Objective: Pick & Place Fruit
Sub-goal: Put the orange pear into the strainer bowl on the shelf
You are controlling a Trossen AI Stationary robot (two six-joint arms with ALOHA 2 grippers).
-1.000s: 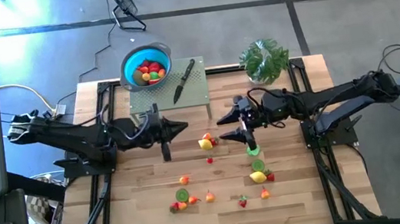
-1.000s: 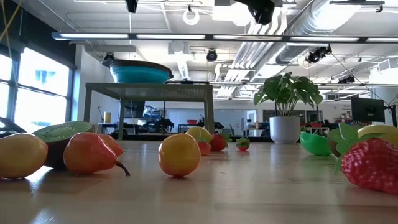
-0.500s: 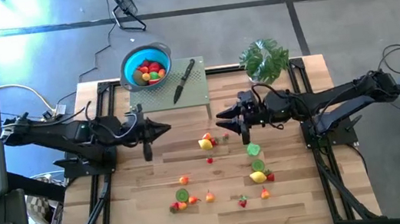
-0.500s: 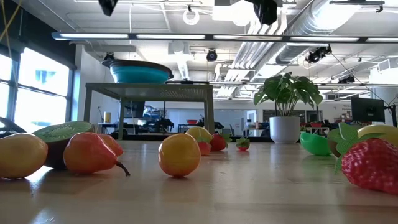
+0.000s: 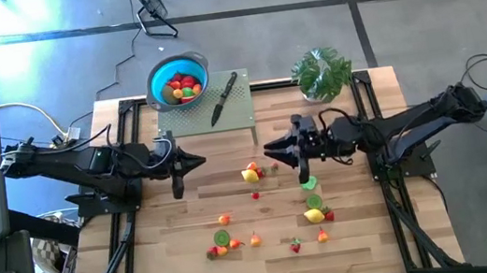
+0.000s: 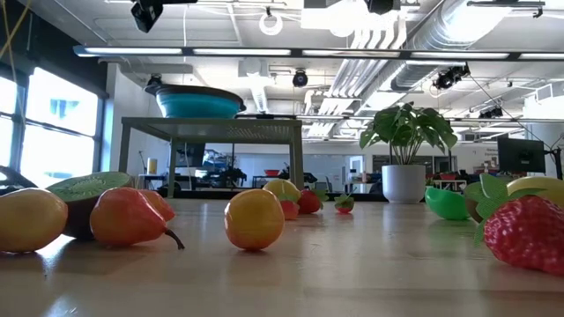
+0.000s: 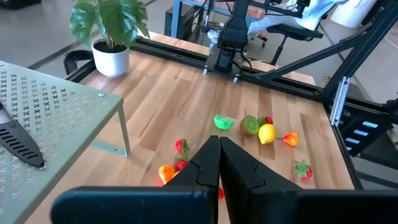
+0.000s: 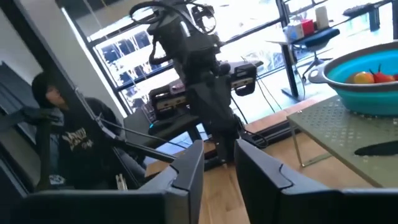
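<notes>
From above, the small toy fruit pieces [image 5: 250,174] are lying scattered over the middle and near part of the pale wooden plank surface [image 5: 360,234], while several more are already sitting in the round blue bowl [image 5: 178,79] on the grey perforated metal stand [image 5: 198,116], beside a black-handled knife [image 5: 224,97]; a leafy green potted plant [image 5: 321,72] is standing at the far right corner. The left hand [image 5: 192,163] is hovering over bare wood left of the scatter, and the right hand [image 5: 273,146] is hanging just right of the red and orange pieces near the centre, neither touching any fruit. At table height, an orange pear-shaped piece [image 6: 129,217], a round yellow-orange piece [image 6: 254,220] and a red strawberry [image 6: 527,233] are resting on the wood in the foreground, with the bowl up on its stand behind them. Past the left hand [image 7: 219,163], its two dark fingers are pressed together and holding nothing, pointing toward the green, brown and yellow pieces across the surface. Past the right hand [image 8: 217,163], the fingers are standing slightly parted with nothing between them, and a seated person in a dark printed top is showing beyond the surface. Judging by this, the arms are between picks: the next move calls for one hand to spread its fingers, drop over a single piece and carry it to the bowl. The print on the person's top is too small to read, and no other writing is legible.
</notes>
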